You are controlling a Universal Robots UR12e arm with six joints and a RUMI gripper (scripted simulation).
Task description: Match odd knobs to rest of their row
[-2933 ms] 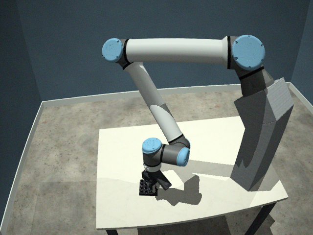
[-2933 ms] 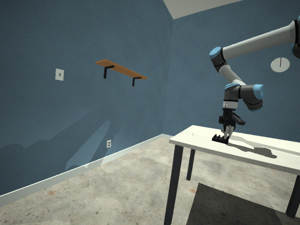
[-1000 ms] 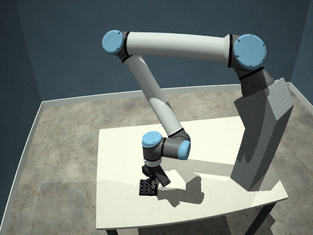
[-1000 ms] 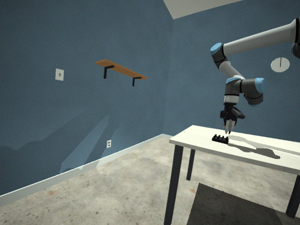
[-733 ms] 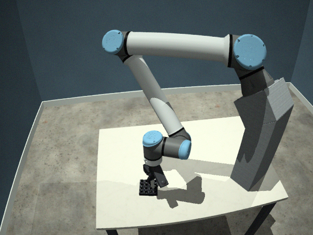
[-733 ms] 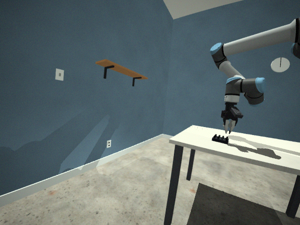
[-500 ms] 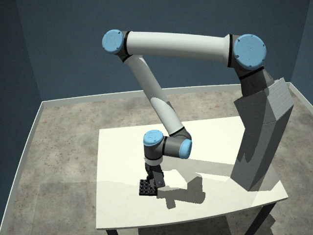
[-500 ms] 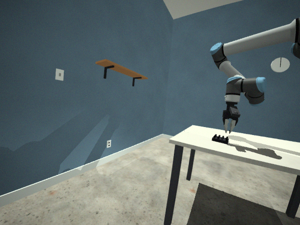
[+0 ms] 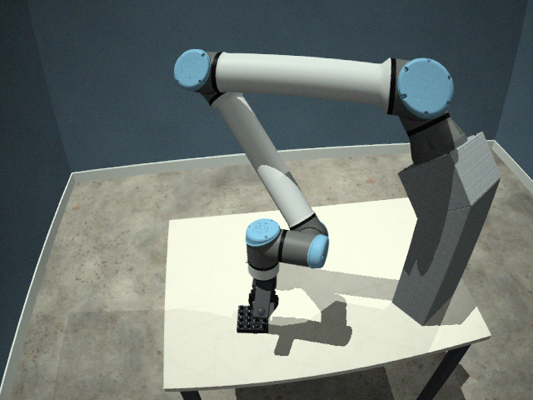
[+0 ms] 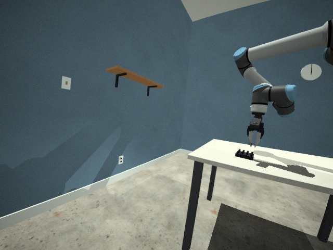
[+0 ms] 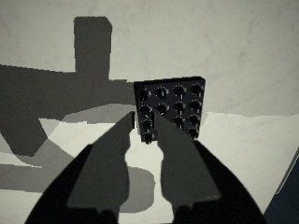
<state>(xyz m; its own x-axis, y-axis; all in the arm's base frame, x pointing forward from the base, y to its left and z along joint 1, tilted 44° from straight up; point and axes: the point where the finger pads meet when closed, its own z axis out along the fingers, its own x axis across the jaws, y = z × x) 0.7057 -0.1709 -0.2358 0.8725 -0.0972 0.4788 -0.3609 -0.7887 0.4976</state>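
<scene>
Two fingers just apart, nothing in their grip!

And here's the gripper (image 9: 261, 316) (image 10: 253, 146) (image 11: 143, 112), pointing down above the right side of the black knob box (image 9: 251, 331) (image 10: 244, 155) (image 11: 170, 100), its fingertips clear of the knobs. The box sits on the near left part of the white table (image 9: 201, 352) (image 10: 220, 154) (image 11: 248, 70); the knobs' marks are too small to read.

The gripper (image 9: 261, 316) (image 10: 253, 146) (image 11: 143, 112) obscures some knobs (image 11: 178, 91) in the wrist view; the marks are too small to read.
</scene>
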